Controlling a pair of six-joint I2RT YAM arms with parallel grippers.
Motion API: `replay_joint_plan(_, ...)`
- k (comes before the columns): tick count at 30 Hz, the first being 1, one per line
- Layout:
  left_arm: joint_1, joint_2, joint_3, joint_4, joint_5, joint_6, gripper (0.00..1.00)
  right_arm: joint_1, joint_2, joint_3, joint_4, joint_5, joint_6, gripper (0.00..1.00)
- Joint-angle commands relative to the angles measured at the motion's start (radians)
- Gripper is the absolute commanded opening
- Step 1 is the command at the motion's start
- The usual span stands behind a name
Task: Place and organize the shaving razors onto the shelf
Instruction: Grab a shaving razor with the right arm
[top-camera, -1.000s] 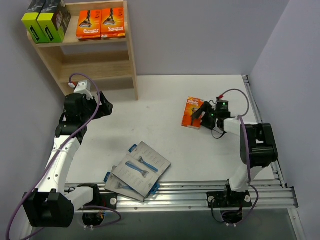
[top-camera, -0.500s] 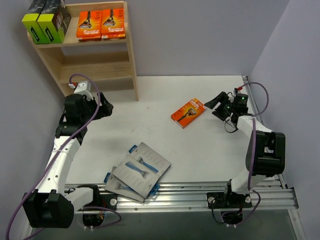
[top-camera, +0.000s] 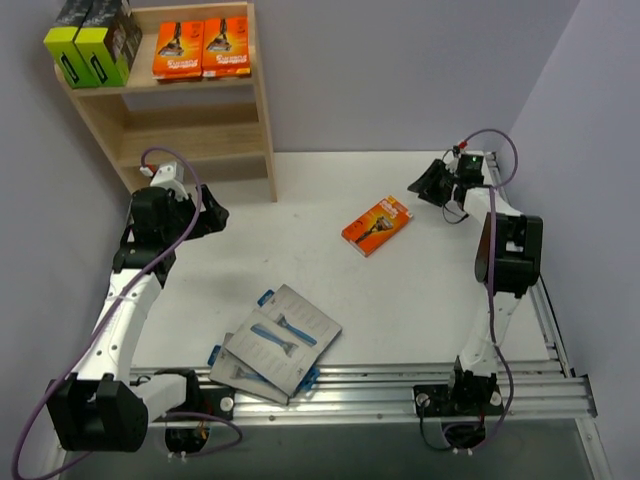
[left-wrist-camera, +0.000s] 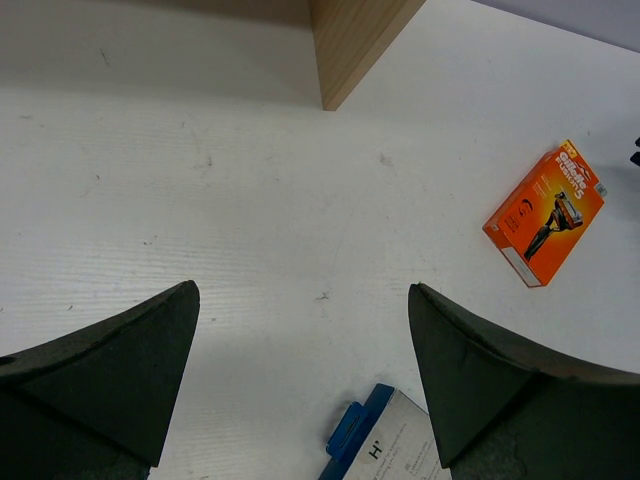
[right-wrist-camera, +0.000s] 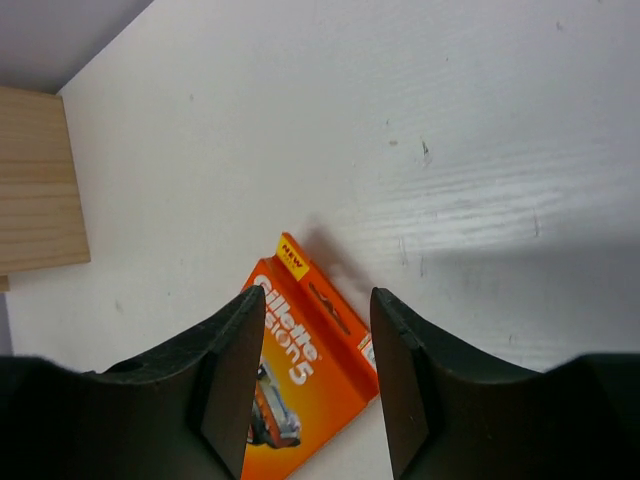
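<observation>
One orange razor pack (top-camera: 377, 224) lies flat on the table right of centre; it also shows in the left wrist view (left-wrist-camera: 545, 212) and the right wrist view (right-wrist-camera: 300, 390). My right gripper (top-camera: 420, 186) hovers up and to the right of it, apart from it, jaws part open and empty (right-wrist-camera: 318, 295). Two grey razor cards (top-camera: 285, 335) overlap near the front edge, and one corner (left-wrist-camera: 390, 450) shows under my left gripper (left-wrist-camera: 303, 290). That gripper (top-camera: 212, 215) stands wide open and empty near the shelf (top-camera: 265, 130). Two orange packs (top-camera: 200, 47) and black-and-lime boxes (top-camera: 95, 40) stand on the top tier.
The shelf's lower tier (top-camera: 200, 135) holds nothing. A grey wall runs close along the right side, and a metal rail (top-camera: 380, 385) lines the front edge. The shelf's side panel shows at the top of the left wrist view (left-wrist-camera: 355, 40).
My right gripper let go of the orange pack, pulled back toward the far right corner and narrowed its jaws. The pack ended turned and slightly further left. The left arm stayed still.
</observation>
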Motion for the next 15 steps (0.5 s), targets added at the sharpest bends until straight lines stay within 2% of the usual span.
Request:
replay_joint_plan(1,0.003,0.007,0.001,0.052,0.026,-0.010,0.94,-0.002,0.078,0.122,-0.132,-0.054,-0.128,0.41)
replay_joint_plan(7,0.003,0.028,0.004,0.055,0.044,-0.017,0.94,-0.003,0.149,0.166,-0.143,-0.116,-0.171,0.40)
replay_joint_plan(15,0.003,0.042,0.001,0.063,0.064,-0.023,0.94,0.013,0.134,0.035,-0.057,-0.186,-0.175,0.40)
